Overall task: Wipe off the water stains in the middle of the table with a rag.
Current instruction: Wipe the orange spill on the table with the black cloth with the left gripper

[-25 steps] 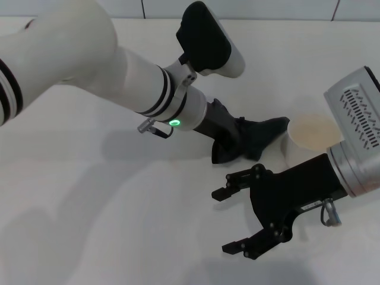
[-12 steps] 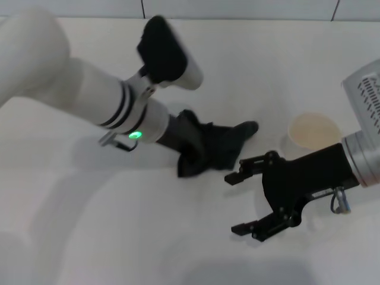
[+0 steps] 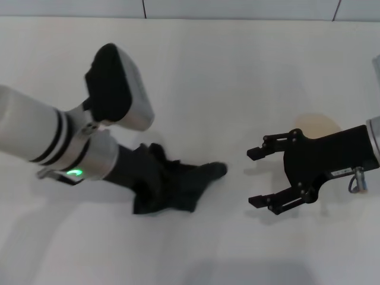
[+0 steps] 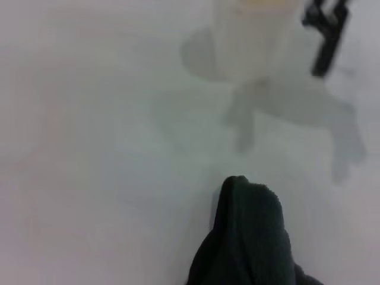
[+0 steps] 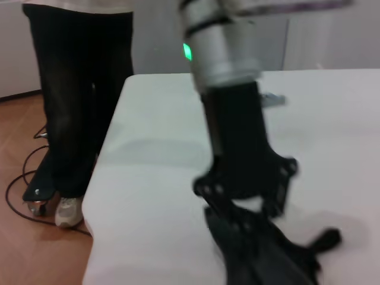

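— What lies nearest, in the lower part of the head view?

— The rag (image 3: 172, 187), black and crumpled, lies on the white table (image 3: 237, 71) in the lower centre. One corner points right. The left gripper (image 3: 139, 178) presses into it from the left, but its fingers are buried in the cloth, so I cannot tell if they are apart or together.

— And the right gripper?

— The right gripper (image 3: 264, 176) hovers at the centre right, well apart from the rag, with its two fingers spread wide and nothing between them. Its arm is cut off by the right edge.

— What is behind it?

— A paper cup (image 3: 314, 123), mostly hidden by the right gripper; only part of the rim shows. In the left wrist view it is a pale blurred shape at the upper edge (image 4: 255, 35).

— Do you see the water stains?

— No, I cannot make them out in any view.

— Anything farther?

— In the right wrist view, a person (image 5: 77, 89) in dark trousers stands beyond the table corner, cut off above the waist, with cables (image 5: 24, 184) on the floor.
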You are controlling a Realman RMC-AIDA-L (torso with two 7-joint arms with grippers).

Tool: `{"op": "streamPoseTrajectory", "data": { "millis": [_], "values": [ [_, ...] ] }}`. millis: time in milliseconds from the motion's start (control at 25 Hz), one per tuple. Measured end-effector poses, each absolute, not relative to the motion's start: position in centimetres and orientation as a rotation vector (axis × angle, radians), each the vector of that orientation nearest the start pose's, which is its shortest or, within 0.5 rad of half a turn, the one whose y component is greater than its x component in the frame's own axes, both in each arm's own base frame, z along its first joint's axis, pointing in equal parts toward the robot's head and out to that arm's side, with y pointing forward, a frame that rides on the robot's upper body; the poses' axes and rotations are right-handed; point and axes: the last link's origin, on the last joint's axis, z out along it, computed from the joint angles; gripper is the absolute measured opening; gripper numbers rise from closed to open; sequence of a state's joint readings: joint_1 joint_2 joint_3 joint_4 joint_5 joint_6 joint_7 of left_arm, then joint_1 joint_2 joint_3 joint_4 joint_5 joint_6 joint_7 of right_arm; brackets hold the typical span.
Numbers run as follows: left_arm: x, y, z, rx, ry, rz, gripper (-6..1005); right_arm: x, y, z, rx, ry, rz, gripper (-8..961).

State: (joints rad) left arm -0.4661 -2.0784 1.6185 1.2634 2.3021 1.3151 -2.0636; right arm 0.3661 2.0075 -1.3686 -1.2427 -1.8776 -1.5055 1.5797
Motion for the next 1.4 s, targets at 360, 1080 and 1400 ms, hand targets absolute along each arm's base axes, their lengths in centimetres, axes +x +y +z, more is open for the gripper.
{"op": "streamPoseTrajectory", "data": {
  "millis": [360, 1080, 1400],
  "values": [
    [-22.6, 32.6, -1.3, -2.766, -0.516, 0.311, 178, 20.1, 30.6, -0.1, -3.028, 0.072, 0.257, 857],
    [-17.2, 34.4, -7.1, -2.936, -0.335, 0.187, 214, 21.0, 30.3, 0.4, -2.996, 0.119, 0.260, 857],
    [-19.3, 33.8, -5.1, -2.856, -0.462, 0.059, 230, 21.6, 30.1, 1.2, -2.980, 0.147, 0.271, 857]
  ]
}}
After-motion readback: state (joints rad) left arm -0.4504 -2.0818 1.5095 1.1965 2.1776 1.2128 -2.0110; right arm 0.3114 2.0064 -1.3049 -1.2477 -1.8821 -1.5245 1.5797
